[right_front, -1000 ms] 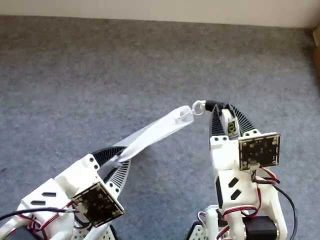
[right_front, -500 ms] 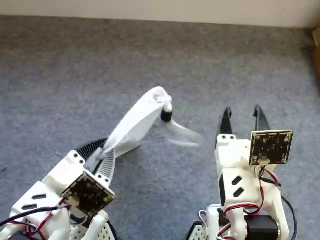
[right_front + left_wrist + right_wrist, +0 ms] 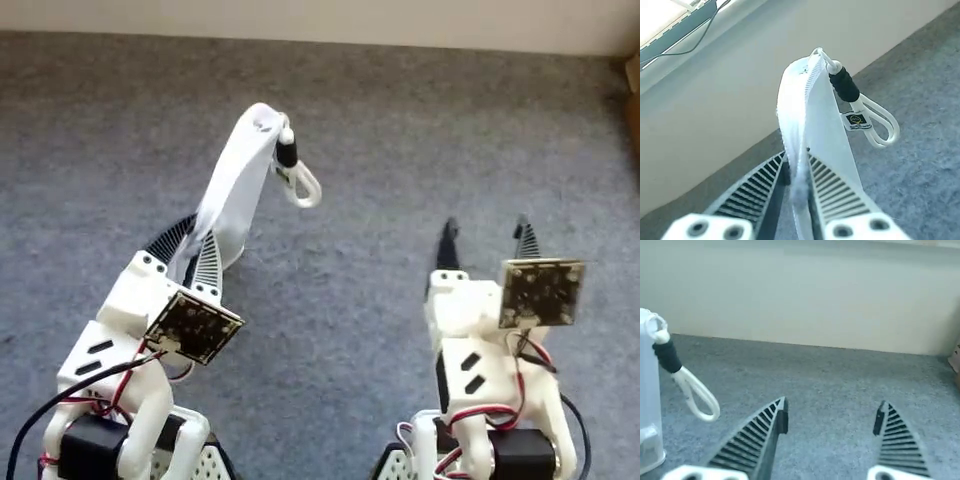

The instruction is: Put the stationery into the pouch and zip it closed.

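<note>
A translucent white pouch (image 3: 235,180) stands up from my left gripper (image 3: 197,250), whose black ribbed fingers are shut on its lower end. The pouch (image 3: 810,125) is lifted off the grey carpet and leans away from the arm. At its top hangs a black zipper pull (image 3: 287,152) with a white cord loop (image 3: 304,186). The loop (image 3: 879,125) dangles freely. My right gripper (image 3: 482,240) is to the right, open and empty, apart from the pouch. In the right wrist view the pouch (image 3: 649,405) and the loop (image 3: 695,395) appear beside my open right gripper (image 3: 832,422).
Grey carpet (image 3: 420,120) covers the whole work surface. A pale wall (image 3: 805,295) rises at the far edge. A brown object (image 3: 633,100) shows at the right edge of the high view.
My right gripper let go of the zipper pull, opened and drew back. My left arm swung the pouch left and farther away, and the cord loop now hangs loose.
</note>
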